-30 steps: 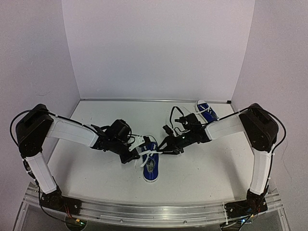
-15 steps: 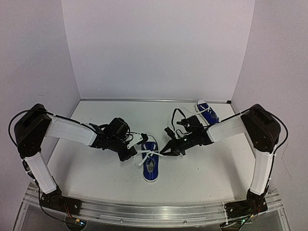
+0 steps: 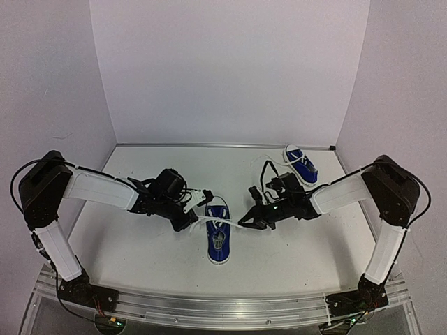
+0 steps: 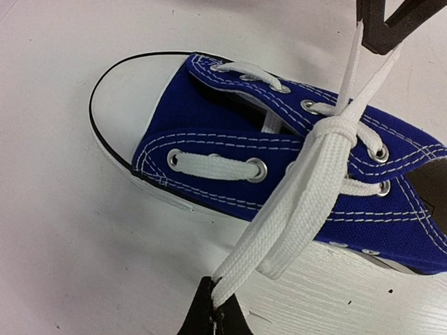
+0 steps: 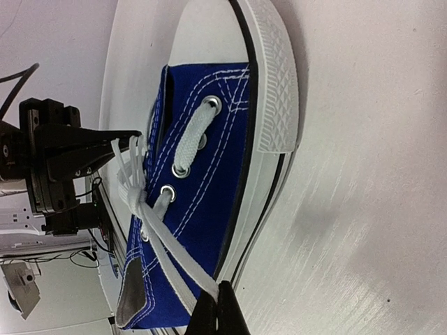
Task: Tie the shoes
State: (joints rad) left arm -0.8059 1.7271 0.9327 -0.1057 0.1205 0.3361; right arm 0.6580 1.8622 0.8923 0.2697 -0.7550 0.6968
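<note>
A blue sneaker [image 3: 218, 234] with a white toe cap lies at the table's middle front. Its white laces meet in a knot [image 4: 334, 130] over the tongue. My left gripper [image 3: 193, 222] is shut on a doubled lace loop [image 4: 279, 230] at the shoe's left side. My right gripper [image 3: 246, 222] is shut on the other lace loop [image 5: 174, 269] at the shoe's right side. Both loops run taut from the knot. In the right wrist view the shoe [image 5: 202, 202] lies flat on its sole. The second blue sneaker [image 3: 300, 164] lies at the back right.
White walls close the table on the left, back and right. The left arm [image 3: 98, 192] and right arm [image 3: 349, 188] reach inward low over the table. A metal rail [image 3: 223, 307] runs along the front edge.
Both grippers have pulled apart, the left one leftward and the right one rightward. The lace loops have drawn tighter and the knot has closed down on the shoe.
</note>
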